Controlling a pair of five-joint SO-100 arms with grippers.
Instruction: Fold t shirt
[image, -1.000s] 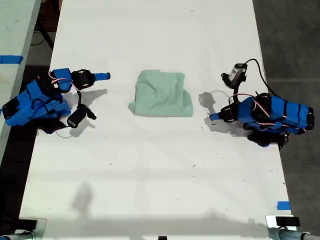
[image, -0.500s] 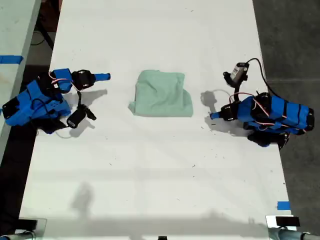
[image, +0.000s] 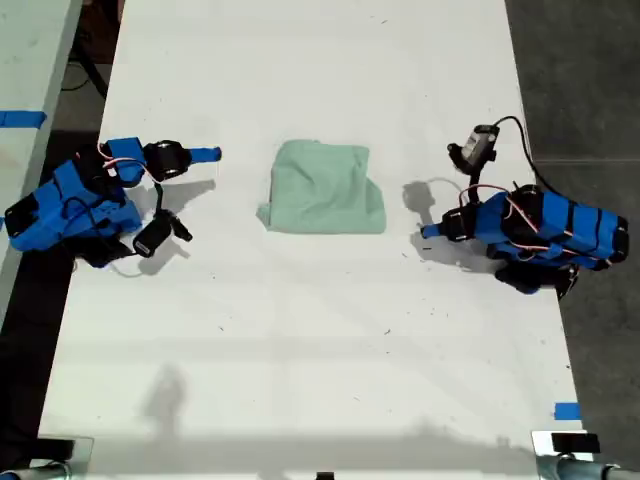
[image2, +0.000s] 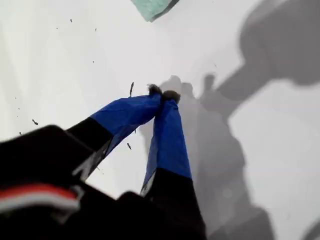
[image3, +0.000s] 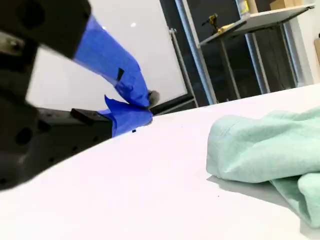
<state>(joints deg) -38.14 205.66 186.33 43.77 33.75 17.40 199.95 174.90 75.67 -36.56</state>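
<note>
— White tabletop (image: 300, 350) fills most of the exterior view, with dark floor (image: 580, 80) beyond its right edge. Where should you look for the t shirt?

— You find the t shirt (image: 325, 188) near the middle of the tabletop, a little toward the far side, lying between my two arms. It is a pale mint-green, wrinkled, roughly square bundle, and neither arm touches it.

— And the end effectors, what do you see of them?

— You see my first end effector (image: 428, 232) at the exterior view's right, pointing toward the t shirt and well apart from it. In the first wrist view its two blue fingers (image2: 167, 135) are pressed together at the tips, with nothing between them, over bare tabletop; only a corner of the t shirt shows there. My second end effector (image: 210, 153) is at the exterior view's left, also pointing toward the t shirt and apart from it. In the second wrist view you can see its blue fingers meeting at the tips, empty, low over the tabletop, with the t shirt lying off to one side.
</note>
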